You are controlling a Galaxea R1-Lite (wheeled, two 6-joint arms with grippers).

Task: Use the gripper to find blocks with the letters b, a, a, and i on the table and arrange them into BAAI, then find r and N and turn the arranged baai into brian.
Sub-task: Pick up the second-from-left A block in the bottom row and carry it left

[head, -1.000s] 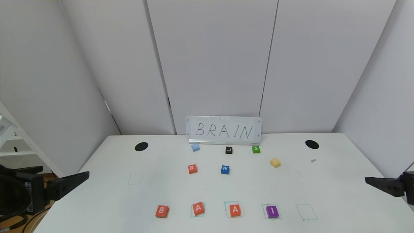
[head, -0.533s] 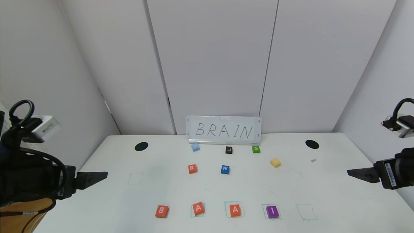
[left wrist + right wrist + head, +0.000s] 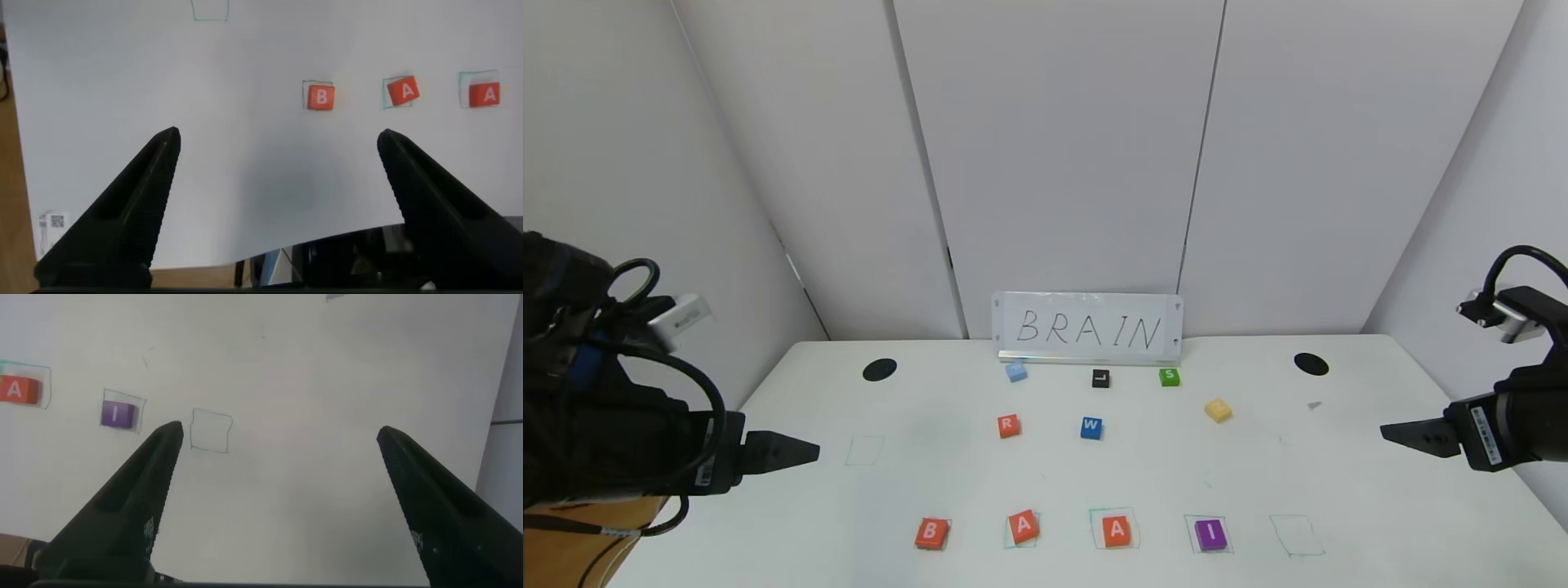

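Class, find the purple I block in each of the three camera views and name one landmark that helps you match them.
Head view: the purple I block sits in the front row, right of the two A blocks.
Left wrist view: not in it.
Right wrist view: the block lies beside the empty green square.
Shared landmark: that empty green square, just right of the block in the head view.

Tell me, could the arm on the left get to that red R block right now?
Probably yes. The left end effector hangs open over the table's left edge, and only bare tabletop lies between it and the R block.
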